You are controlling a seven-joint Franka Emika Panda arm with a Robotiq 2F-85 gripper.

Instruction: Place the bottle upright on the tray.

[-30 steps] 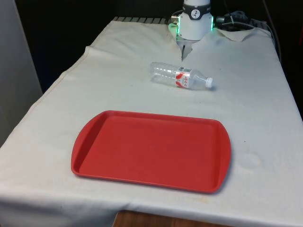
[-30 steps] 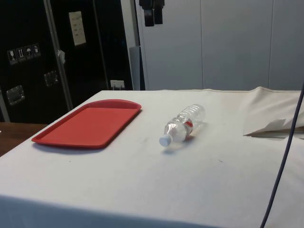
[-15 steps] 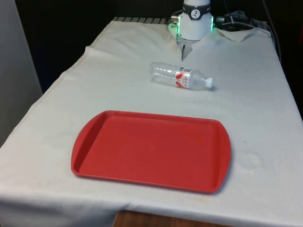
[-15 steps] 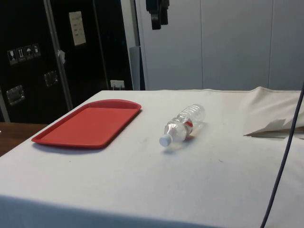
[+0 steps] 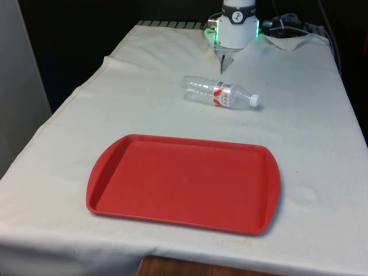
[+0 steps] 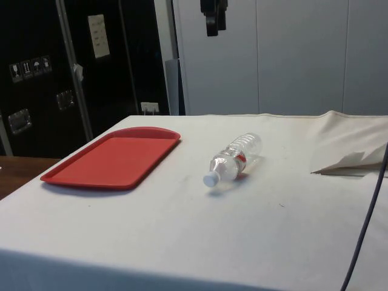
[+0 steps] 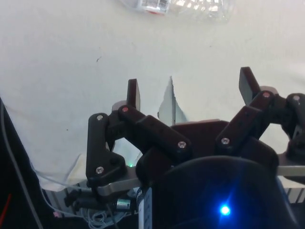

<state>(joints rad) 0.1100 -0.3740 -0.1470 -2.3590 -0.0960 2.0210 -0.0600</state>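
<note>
You had the gripper (image 7: pixel 188 90) spread wide and holding nothing, hanging high above the table (image 5: pixel 144 75), well clear of everything on it. The bottle (image 5: pixel 220 92) lay on its side on the white cloth, apart from the red tray (image 5: pixel 184 183) and resting on no part of it. In the front view it sat at about twelve o'clock from the tray's centre, a touch toward one, on the robot's side of the tray.

What mattered for your reach was its long axis. In the front view it ran roughly from nine to three o'clock, dipping slightly toward four at the white cap (image 5: pixel 254 100), which pointed to the front view's right. In the side view the cap (image 6: pixel 210 179) faced the camera and the base pointed away.

In the wrist view the bottle (image 7: pixel 183 5) lay ahead of the open fingertips (image 7: pixel 133 93), not between them. Judging from that, you would have needed to bring the hand forward and down, with the jaws set across the barrel rather than along it.
</note>
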